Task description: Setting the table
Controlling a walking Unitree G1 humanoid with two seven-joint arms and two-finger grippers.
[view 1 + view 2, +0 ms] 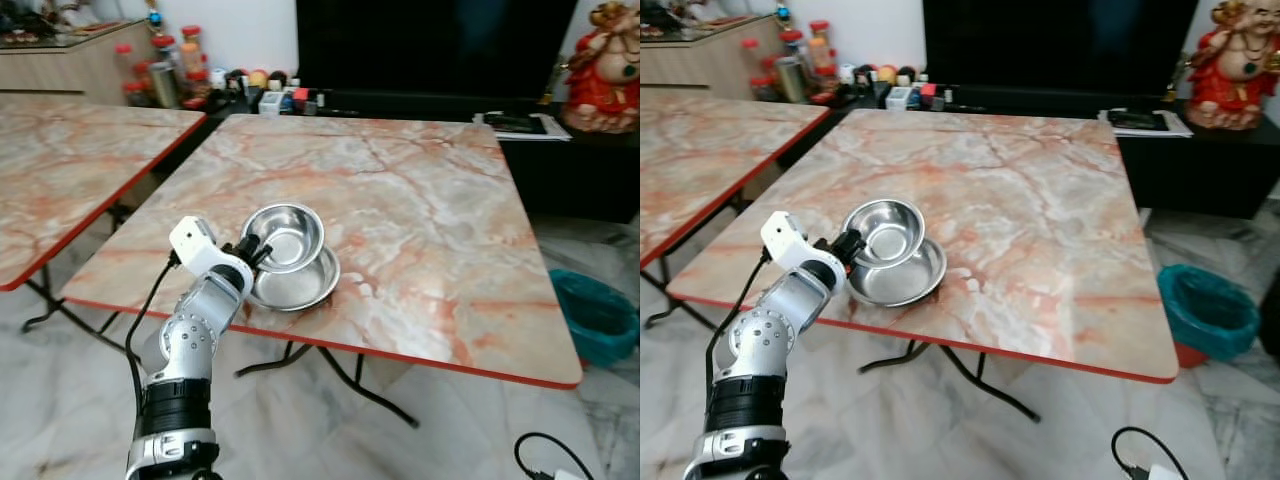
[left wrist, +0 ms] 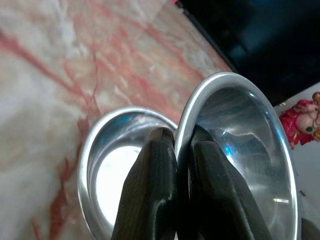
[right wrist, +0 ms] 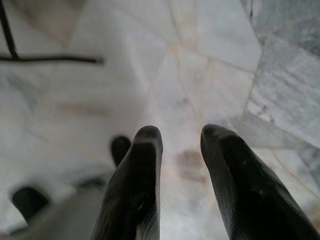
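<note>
Two steel bowls sit near the front left edge of the marble table (image 1: 420, 200). The upper bowl (image 1: 287, 235) is tilted and lifted off the lower bowl (image 1: 300, 282), which lies flat on the table. My left gripper (image 1: 254, 250) is shut on the upper bowl's near rim; in the left wrist view its fingers (image 2: 150, 175) pinch the rim of the upper bowl (image 2: 245, 135), one finger inside and one outside, with the lower bowl (image 2: 112, 165) beside it. My right gripper (image 3: 180, 137) hangs open over the floor, holding nothing.
A second marble table (image 1: 70, 160) stands to the left. Beyond the table are a dark cabinet with jars and small items (image 1: 240, 85) and a red figurine (image 1: 605, 70). A teal bin (image 1: 595, 315) sits on the floor at the right. A cable (image 1: 545, 455) lies on the floor.
</note>
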